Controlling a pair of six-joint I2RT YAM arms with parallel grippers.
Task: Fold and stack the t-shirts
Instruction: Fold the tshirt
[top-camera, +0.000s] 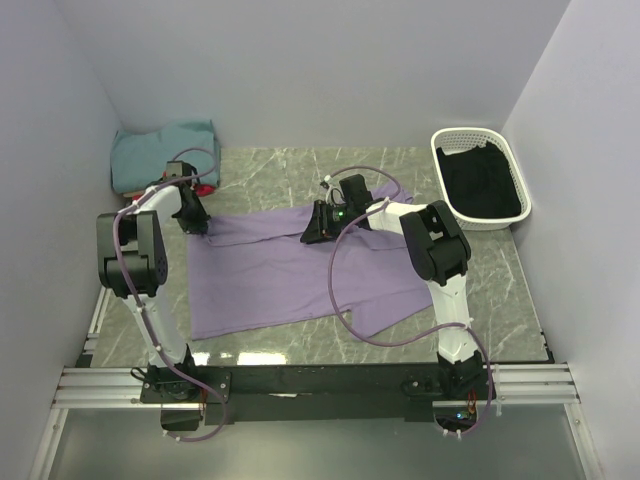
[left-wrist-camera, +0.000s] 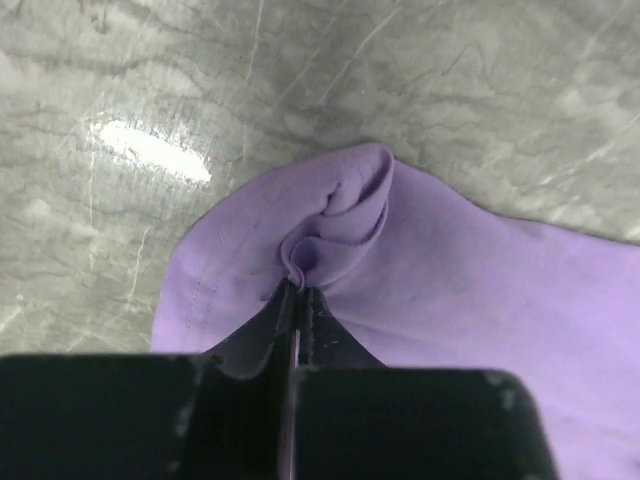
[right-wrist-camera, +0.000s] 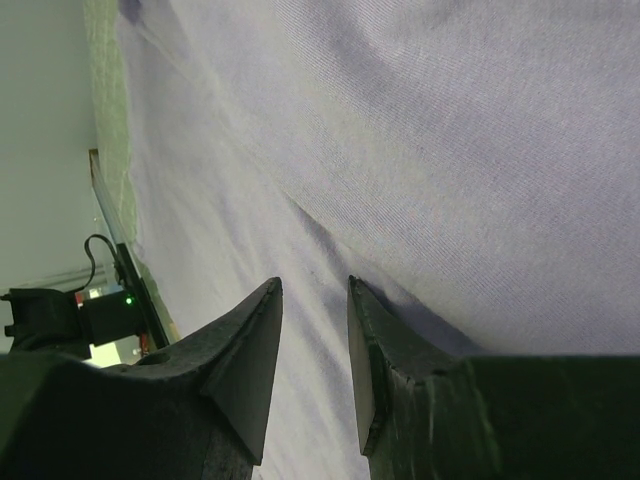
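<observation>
Down at the near edge, closest to us, a black rail (top-camera: 320, 381) holds the two arm bases. Past it, the big purple t-shirt (top-camera: 270, 285) lies spread out on the grey stone table (top-camera: 290, 165). Both claws are down at it.

The left claw (left-wrist-camera: 297, 288) is at the shirt's far left corner. Its two fingers are squeezed tight on a little pinch of the purple cloth. The cloth bunches up in small folds right in front of the tips. The rounded edge of the shirt lies just past that, with bare table beyond it.

The right claw (right-wrist-camera: 312, 300) is at the far edge of the shirt, near the middle. Its fingers stand apart with a gap between them, and they hold nothing. Purple cloth fills the space under and ahead of them, and a crease runs off from just in front of the tips. The tips look very close to the cloth, but I cannot tell if they touch it.

Behind the left claw, in the far corner, sits a folded teal t-shirt (top-camera: 165, 150). Far off to the right of the right claw stands a white basket (top-camera: 472, 134) with dark cloth (top-camera: 482, 185) inside.
</observation>
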